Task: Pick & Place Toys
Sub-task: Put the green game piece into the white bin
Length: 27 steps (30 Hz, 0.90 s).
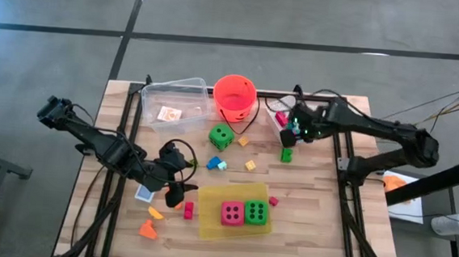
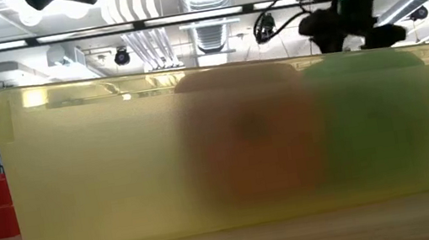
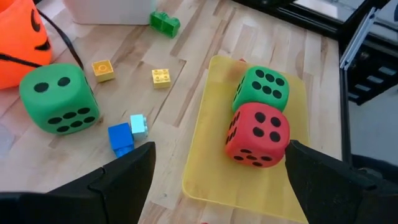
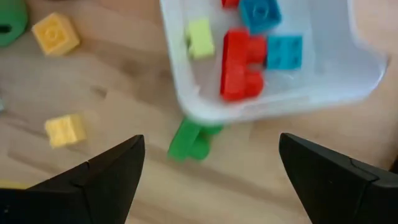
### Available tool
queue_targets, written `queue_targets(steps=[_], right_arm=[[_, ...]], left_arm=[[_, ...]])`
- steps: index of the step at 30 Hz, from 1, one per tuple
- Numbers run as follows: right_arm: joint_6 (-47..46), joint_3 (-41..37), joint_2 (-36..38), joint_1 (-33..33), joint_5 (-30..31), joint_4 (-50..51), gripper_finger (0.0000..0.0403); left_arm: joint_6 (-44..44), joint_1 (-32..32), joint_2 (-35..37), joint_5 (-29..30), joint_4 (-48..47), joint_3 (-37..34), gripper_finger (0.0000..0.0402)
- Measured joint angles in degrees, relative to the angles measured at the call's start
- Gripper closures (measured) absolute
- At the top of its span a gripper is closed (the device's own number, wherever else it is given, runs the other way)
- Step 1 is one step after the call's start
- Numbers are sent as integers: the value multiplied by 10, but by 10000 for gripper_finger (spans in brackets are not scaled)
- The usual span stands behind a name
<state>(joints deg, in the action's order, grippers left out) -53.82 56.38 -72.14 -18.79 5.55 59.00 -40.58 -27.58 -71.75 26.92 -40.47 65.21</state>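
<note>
A wooden slatted table (image 1: pixel 312 215) carries everything. Near its far edge stand a clear plastic box (image 1: pixel 175 100) and, just beside it, an orange-red bucket (image 1: pixel 234 96). A small clear container (image 4: pixel 273 62) with bricks inside sits toward the far right corner, and a green brick (image 1: pixel 287 154) lies just beside it. A green die (image 1: pixel 220 137) rests on the wood near the bucket, with two yellow bricks (image 1: pixel 250 165) and blue bricks (image 1: pixel 216 164) close by. A flat yellow tray (image 1: pixel 211 224) lies toward the near edge. Near the near left corner lie a red brick (image 1: pixel 188 211), orange pieces (image 1: pixel 149 229) and a card (image 1: pixel 144 194).
</note>
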Motion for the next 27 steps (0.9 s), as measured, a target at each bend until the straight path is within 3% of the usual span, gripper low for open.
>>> queue_targets(steps=[4, 10, 16, 27], right_arm=[[-96, -34, 8, 93, 45, -5, 37], [-202, -109, -2, 182, 104, -86, 37], [-235, -192, -4, 194, 129, -236, 37], [-281, -232, -4, 194, 172, -243, 37]], left_arm=[[4, 0, 0, 1, 24, 0, 57], [121, -6, 0, 5, 94, 0, 57], [127, -6, 1, 5, 98, 0, 57], [150, -6, 4, 21, 98, 0, 57]])
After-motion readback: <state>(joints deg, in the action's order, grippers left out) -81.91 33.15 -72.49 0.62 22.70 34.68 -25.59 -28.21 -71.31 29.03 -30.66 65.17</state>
